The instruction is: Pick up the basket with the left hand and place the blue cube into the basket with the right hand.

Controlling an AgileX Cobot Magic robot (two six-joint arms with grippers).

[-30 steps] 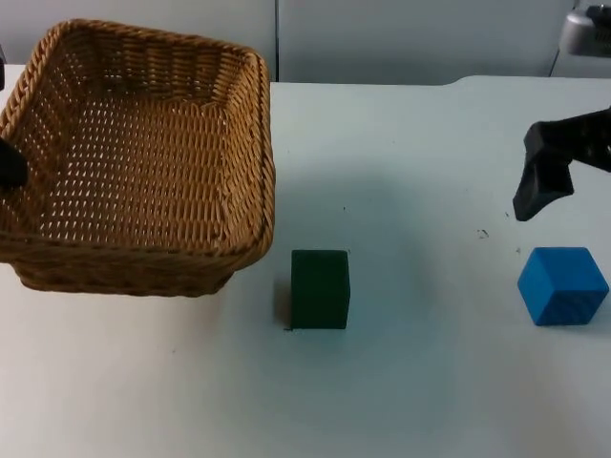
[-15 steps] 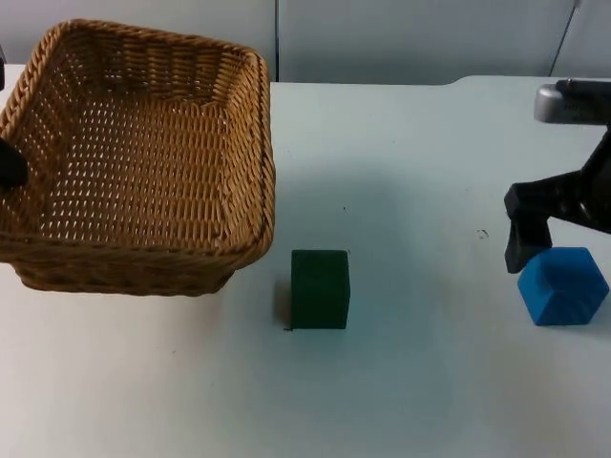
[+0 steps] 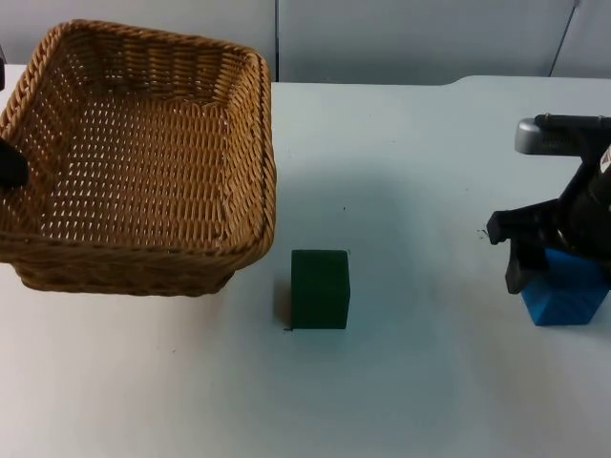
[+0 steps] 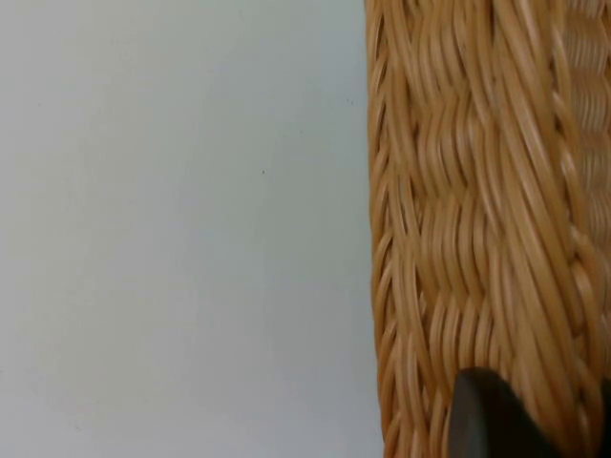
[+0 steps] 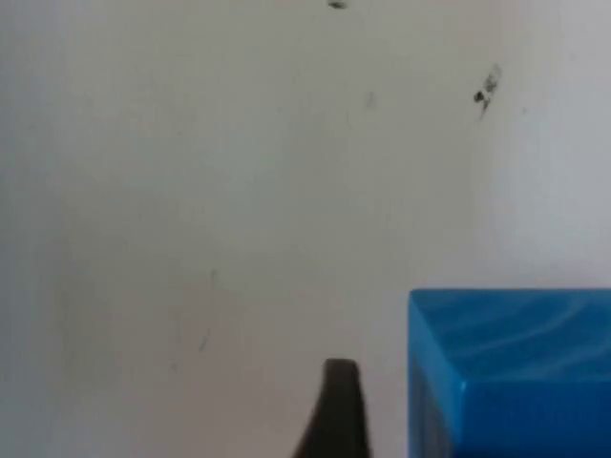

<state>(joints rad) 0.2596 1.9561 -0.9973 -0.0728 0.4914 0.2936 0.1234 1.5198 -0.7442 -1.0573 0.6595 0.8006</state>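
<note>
A: Top view, right gripper first? Pose?

B: Right arm reaches in from the table's right edge, pointing down over the blue cube. Fingers spread, one black finger just beside the cube's left face. Right wrist view has that fingertip next to the cube, with a slim gap.

A: Left gripper?

B: Left gripper sits at the basket rim, by the table's left edge. Left wrist view shows a fingertip against the wicker wall. Grip state, cannot tell.

A: Counts?

B: One basket, far left corner of the table. One blue cube, near the right edge. One dark green block, mid-table, just off the basket's near right corner. Two grippers.
</note>
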